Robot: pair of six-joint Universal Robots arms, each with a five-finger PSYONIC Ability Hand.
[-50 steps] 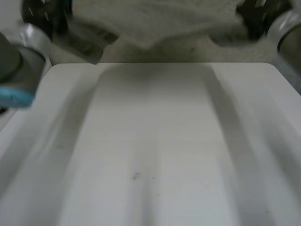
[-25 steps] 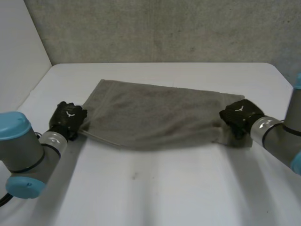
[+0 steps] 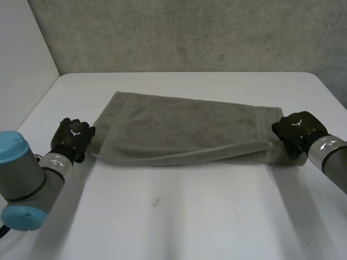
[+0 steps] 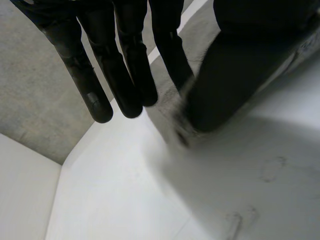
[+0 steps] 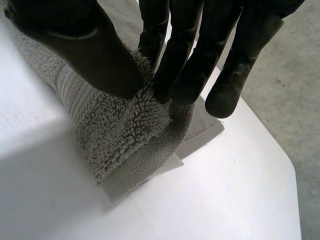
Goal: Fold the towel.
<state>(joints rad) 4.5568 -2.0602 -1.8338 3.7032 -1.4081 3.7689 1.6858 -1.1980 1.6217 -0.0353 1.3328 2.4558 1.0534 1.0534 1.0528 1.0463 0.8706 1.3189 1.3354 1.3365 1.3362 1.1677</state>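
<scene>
Across mid-frame on the worktop lies the towel, doubled over. Right hand pinches its right end; left hand sits at the left end, grip unclear. Best to align the edges, then smooth flat.

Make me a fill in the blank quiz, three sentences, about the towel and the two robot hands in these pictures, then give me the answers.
1. The grey terry towel lies on the white ____.
2. The black right hand pinches one end of the towel between its fingers and its ____.
3. The black left hand is at the towel's other end, so the towel lies ____ the two hands.
Answers: table; thumb; between.
</scene>
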